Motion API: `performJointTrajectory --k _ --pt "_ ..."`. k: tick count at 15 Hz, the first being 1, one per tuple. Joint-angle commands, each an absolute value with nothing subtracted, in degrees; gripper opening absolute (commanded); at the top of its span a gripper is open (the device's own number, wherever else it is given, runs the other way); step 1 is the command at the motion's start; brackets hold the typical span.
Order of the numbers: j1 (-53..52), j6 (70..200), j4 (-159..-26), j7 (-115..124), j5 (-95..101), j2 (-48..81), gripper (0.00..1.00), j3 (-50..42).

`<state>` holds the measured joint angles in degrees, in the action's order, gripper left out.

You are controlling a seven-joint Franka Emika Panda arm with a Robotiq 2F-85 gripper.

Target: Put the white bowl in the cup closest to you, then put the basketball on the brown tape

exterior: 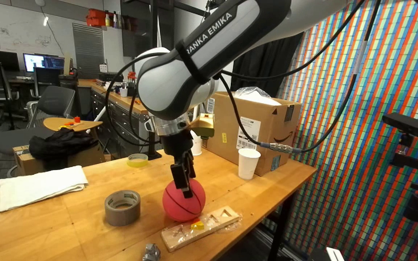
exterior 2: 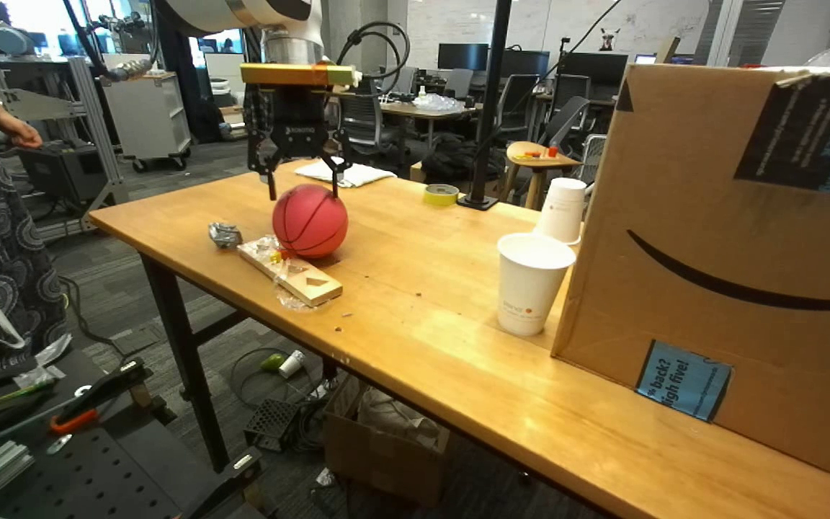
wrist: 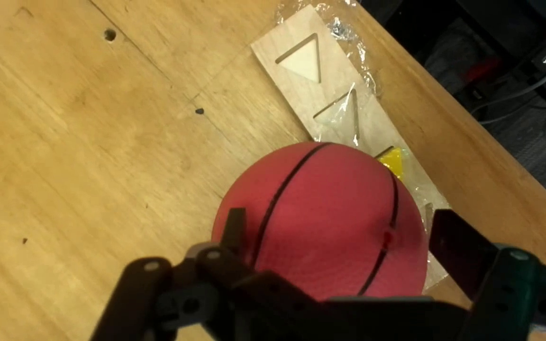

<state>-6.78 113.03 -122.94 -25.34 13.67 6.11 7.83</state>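
The basketball, a reddish ball with dark seams, sits on the table in both exterior views [exterior: 180, 204] [exterior 2: 312, 227] and fills the middle of the wrist view [wrist: 320, 203]. My gripper [exterior: 189, 185] [exterior 2: 303, 196] [wrist: 339, 220] is open, pointing down over the ball, fingers spread on either side of its top. In the wrist view one finger overlaps the ball and a gap shows at the other. The brown tape [exterior: 123, 216] lies beside the ball in an exterior view. Two white cups [exterior 2: 530, 288] [exterior 2: 563, 209] stand by the box. The white bowl does not show.
A wooden tray [exterior: 216, 224] with triangular slots and clear wrap lies against the ball near the table edge. A crumpled silver piece [exterior: 151, 252] is close by. A large cardboard box [exterior 2: 674, 216], a yellow tape roll [exterior: 137, 160] and a white cloth [exterior: 42, 186] are on the table.
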Motion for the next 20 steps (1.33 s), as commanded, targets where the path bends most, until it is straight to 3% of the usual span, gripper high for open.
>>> performJointTrajectory --k 1,2,3,5,12,17,20 --pt "-6.2 114.5 -125.1 -26.6 9.6 5.4 1.0 8.0" --pt "-6.2 114.9 -125.5 -26.5 8.3 5.4 0.97 8.1" --pt "-6.3 114.9 -125.8 -26.4 7.4 5.3 0.74 8.1" --pt "-6.3 115.4 -126.1 -26.1 5.9 5.1 0.68 8.2" --pt "-6.4 115.9 -126.9 -25.8 3.6 3.8 0.19 8.1" --pt "-7.4 116.2 -125.7 -24.9 4.5 2.2 0.02 9.1" --pt "-8.4 115.5 -123.6 -24.7 4.9 0.8 0.0 10.0"
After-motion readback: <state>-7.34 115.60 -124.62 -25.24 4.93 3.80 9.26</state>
